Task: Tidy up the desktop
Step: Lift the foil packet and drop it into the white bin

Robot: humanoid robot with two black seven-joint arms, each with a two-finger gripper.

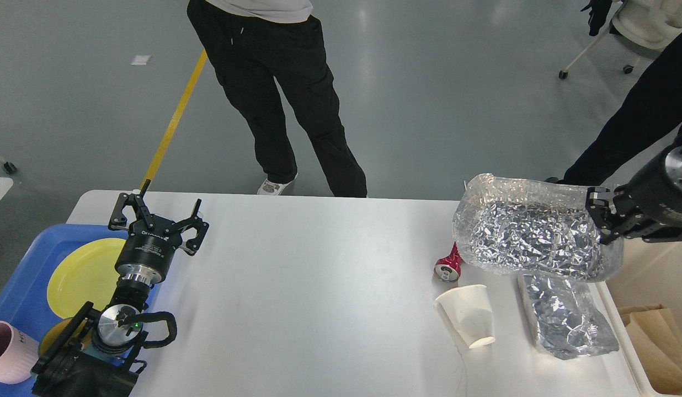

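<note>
The white desktop (319,286) fills the lower view. My right gripper (600,218) is shut on the edge of a large crumpled sheet of silver foil (534,231) and holds it in the air above the desktop's right end. Under it lie a crushed red can (447,267), a tipped white paper cup (469,314) and a second piece of foil (567,314). My left gripper (156,218) is open and empty above the desktop's far left corner.
A blue tray (21,286) at the left holds a yellow plate (84,273) and a pink cup (4,353). A cream bin (650,275) at the right holds a brown paper bag (658,342). Two people (280,94) stand behind the desktop.
</note>
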